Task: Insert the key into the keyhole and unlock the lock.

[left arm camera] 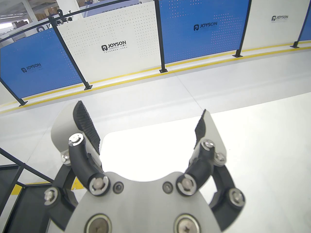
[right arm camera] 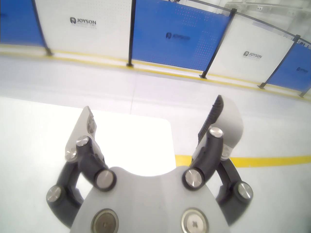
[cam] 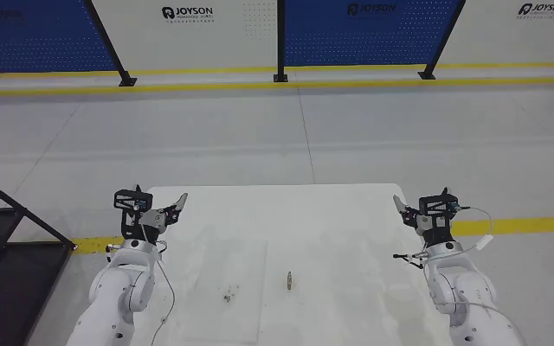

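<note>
While both arms wait at the far corners of the white table (cam: 346,233), the task's things lie near its near edge. A small metal piece (cam: 289,279) rests about midway along that edge, a little way in. A darker bit (cam: 229,296) lies apart from it, toward the near left corner. Both are too small in the top view to tell which is the key and which the lock, though the pale piece may be the key.

The left gripper (cam: 171,210) hovers over the far left corner, its jaws spread wide with nothing between them. Its wrist view shows the same gripper (left arm camera: 141,112) with ribbed black pads (left arm camera: 85,124) facing each other above the table's rounded corner (left arm camera: 255,146).

The right gripper (cam: 409,212) stands at the far right corner, likewise wide apart and empty. From its own wrist, the gripper (right arm camera: 153,104) frames the table's corner (right arm camera: 36,134) and a yellow floor line (right arm camera: 267,161) beyond the edge.

A fence of blue and white panels (cam: 363,30) runs across the floor behind the table, and a black frame (cam: 26,225) stands off its left edge.
</note>
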